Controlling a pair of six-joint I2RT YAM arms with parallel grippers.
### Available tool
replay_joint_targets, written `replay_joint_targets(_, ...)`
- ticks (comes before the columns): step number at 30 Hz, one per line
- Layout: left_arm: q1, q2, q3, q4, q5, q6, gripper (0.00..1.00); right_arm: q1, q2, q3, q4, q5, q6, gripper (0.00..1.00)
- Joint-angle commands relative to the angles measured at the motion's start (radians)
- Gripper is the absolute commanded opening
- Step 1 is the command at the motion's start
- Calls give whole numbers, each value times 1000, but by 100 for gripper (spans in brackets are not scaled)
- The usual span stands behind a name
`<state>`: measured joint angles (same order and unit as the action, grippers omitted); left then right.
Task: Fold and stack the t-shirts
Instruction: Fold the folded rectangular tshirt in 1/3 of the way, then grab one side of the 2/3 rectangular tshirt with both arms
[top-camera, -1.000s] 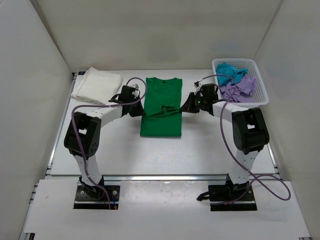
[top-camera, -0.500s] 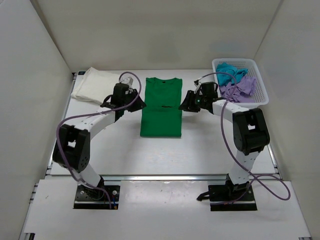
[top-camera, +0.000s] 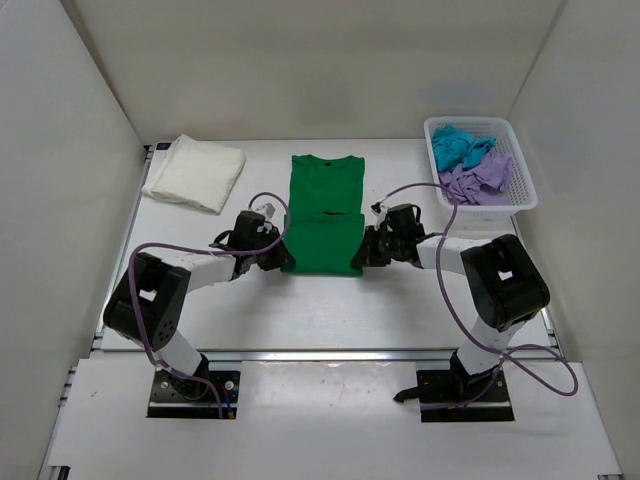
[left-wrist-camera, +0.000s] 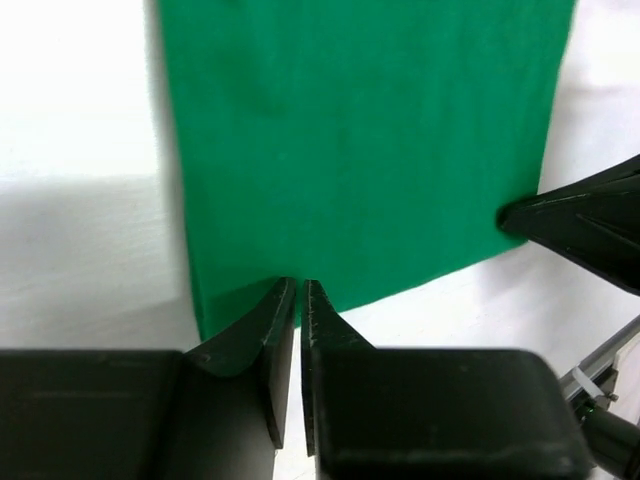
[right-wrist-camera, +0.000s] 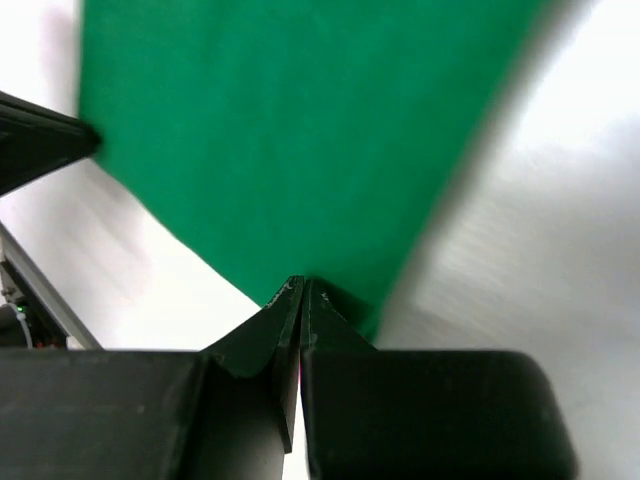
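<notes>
Open tabletop (top-camera: 320, 310) near the arm bases (top-camera: 190, 385), cream t-shirt (top-camera: 195, 172) far left, basket (top-camera: 521, 165) far right, walls (top-camera: 320, 70) around

Robotics lab test cell, not a home or shop. Evidence: a bare white table (top-camera: 420, 300) boxed in by plain white panels (top-camera: 60, 150) on the left, back and right sides (evenly lit, like a photo booth). The left arm (top-camera: 150, 300) and right arm (top-camera: 495, 280) are bolted on black base plates (top-camera: 195, 392) at the near edge. An aluminium extrusion rail (top-camera: 320, 354) runs along that edge, and both arms carry exposed purple cabling.
</notes>
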<state>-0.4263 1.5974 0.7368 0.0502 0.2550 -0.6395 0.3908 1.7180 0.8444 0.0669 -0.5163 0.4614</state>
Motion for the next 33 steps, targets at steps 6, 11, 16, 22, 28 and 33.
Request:
replay_joint_targets(6, 23, -56, -92, 31, 1, 30, 33, -38, -32, -139, 143, -1, 30, 0)
replay_joint_targets(11, 53, -155, -132, -4, -43, 41, 48, -40, -118, -174, 134, 4, 28, 3)
replay_joint_targets(16, 70, -177, -165, -12, -40, 38, 53, -41, -233, -255, 142, -1, 40, 29)
replay_joint_targets(22, 54, -114, -166, 34, -43, 8, 49, -72, -204, -320, 180, -8, 51, 38)
replay_joint_targets(28, 54, -48, -165, 74, -45, -17, 38, -81, -118, -305, 260, -45, 91, 39)
replay_joint_targets(33, 43, -28, -160, 86, -59, -25, 29, -75, -54, -295, 327, -54, 145, 34)
